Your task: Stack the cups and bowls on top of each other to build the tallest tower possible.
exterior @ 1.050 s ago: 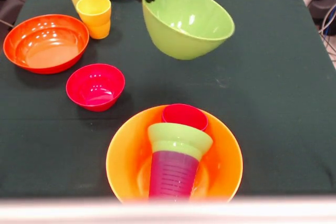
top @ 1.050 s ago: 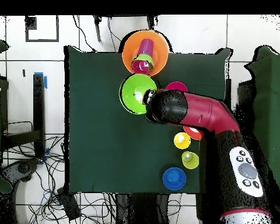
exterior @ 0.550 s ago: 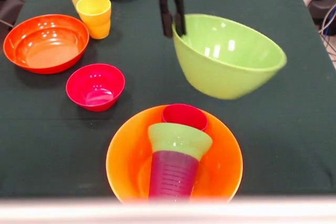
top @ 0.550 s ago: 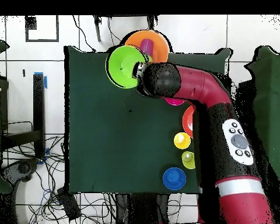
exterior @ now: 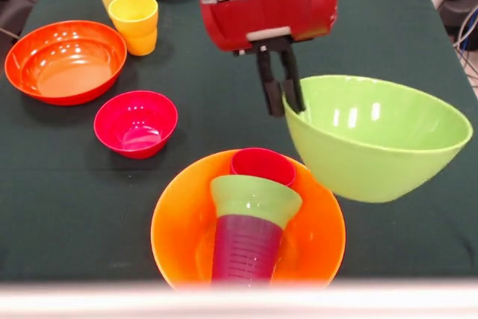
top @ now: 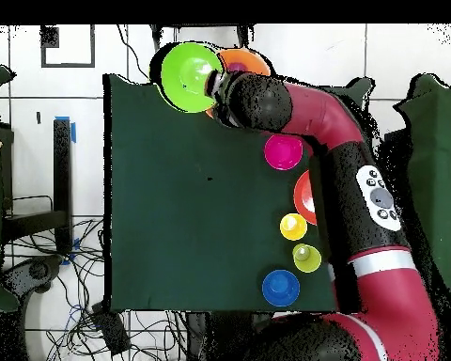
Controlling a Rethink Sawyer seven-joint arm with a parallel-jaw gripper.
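We see the gripper (exterior: 284,102) pinching the left rim of the large green bowl (exterior: 377,140), which hangs in the air, tilted, with its mouth turned partly toward the camera; the two fingers (exterior: 270,84) stand narrow, closed on the rim wall. Below the gripper and slightly toward the front edge lies a loose pile: the large yellow-orange bowl (exterior: 173,233) holding the purple ribbed cup (exterior: 246,248), capped by the small green bowl (exterior: 254,198), with the red-pink cup (exterior: 263,164) behind it. From overhead, the carried bowl (top: 189,75) lies just beside the pile (top: 246,62). We judge that a good placement needs the bowl levelled and centred over the pile's top before release; a tilted, off-centre release would likely topple the pile. The remaining cups (exterior: 134,22) and bowls (exterior: 66,61) sit well apart from the gripper.
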